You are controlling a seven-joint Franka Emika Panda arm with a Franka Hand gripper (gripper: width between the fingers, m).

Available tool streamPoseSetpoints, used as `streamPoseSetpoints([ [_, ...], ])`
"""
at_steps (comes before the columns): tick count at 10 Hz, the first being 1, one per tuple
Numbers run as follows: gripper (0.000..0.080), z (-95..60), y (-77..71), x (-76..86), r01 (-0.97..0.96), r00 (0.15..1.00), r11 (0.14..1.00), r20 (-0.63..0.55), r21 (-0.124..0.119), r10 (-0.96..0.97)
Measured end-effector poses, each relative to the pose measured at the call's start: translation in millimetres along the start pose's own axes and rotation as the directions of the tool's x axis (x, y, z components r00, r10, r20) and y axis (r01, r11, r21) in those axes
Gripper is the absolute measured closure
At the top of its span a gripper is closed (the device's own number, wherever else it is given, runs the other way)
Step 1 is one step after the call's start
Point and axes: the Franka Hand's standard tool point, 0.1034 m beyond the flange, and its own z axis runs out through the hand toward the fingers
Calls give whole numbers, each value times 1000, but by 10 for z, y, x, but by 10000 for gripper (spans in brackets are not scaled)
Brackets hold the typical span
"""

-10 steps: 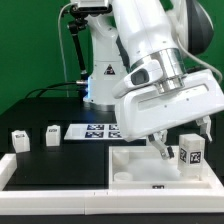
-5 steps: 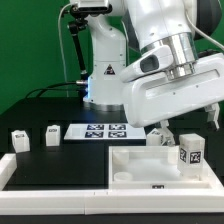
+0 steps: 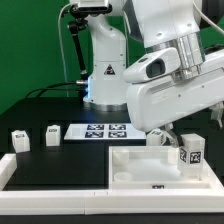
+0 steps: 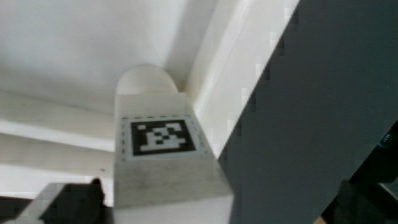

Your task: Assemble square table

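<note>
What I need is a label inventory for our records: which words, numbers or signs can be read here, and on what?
No words or numbers are readable in either view.
Triangular warning sign on the robot base: its symbol is too small to read.
Black-and-white tag patterns, not text: marker board, leg at the exterior view's left, leg at its right, leg in the wrist view.

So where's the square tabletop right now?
The tabletop lies low on the exterior view's right, just in front of the marker board, with a tagged leg standing at its right end.
</note>
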Motion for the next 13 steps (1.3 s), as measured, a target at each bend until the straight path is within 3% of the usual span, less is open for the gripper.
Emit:
streamPoseSetpoints([
  [2, 150, -74, 126, 24, -44, 999, 996, 25, -80, 46],
  [3, 150, -62, 114, 52, -76, 997, 991, 8, -108, 77],
  [4, 150, -21, 104, 50, -95, 995, 988, -32, -119, 92],
  [9, 150, 14, 94, 9, -89, 996, 990, 19, -109, 91],
  [13, 150, 105, 207, 144, -99, 994, 990, 43, -103, 104],
])
